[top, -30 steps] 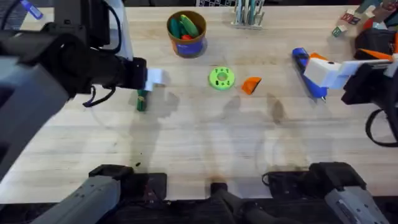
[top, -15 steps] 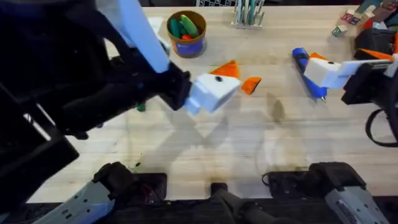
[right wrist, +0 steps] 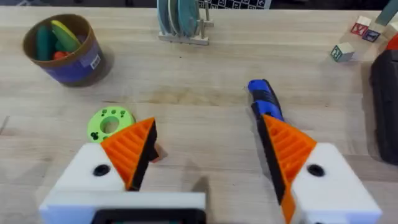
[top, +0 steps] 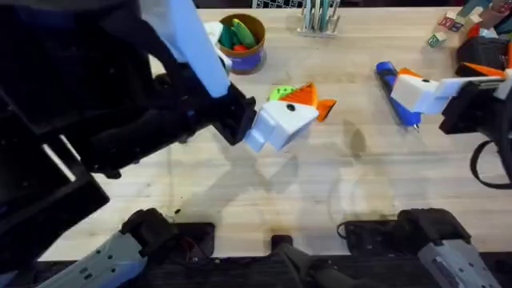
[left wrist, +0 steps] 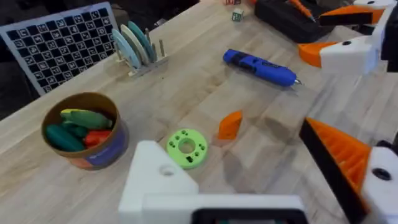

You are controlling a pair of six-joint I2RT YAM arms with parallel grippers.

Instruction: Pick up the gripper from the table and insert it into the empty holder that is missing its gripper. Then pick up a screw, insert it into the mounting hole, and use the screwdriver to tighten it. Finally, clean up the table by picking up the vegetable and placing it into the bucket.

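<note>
Clearly the first step is not done: the orange gripper lies on the bench beside the green disc, near the left claw, whose fingers are apart and empty, its holder bare; the right claw is apart too.

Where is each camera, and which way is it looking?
Overhead: above the arms' bases, looking down and forward at the table; both arms show.
Left wrist: on the left arm, facing the loose orange gripper; its left pincer has one bare white holder.
Right wrist: on the right arm, facing the screwdriver; right pincer shows.
All share the green disc and bucket.
</note>
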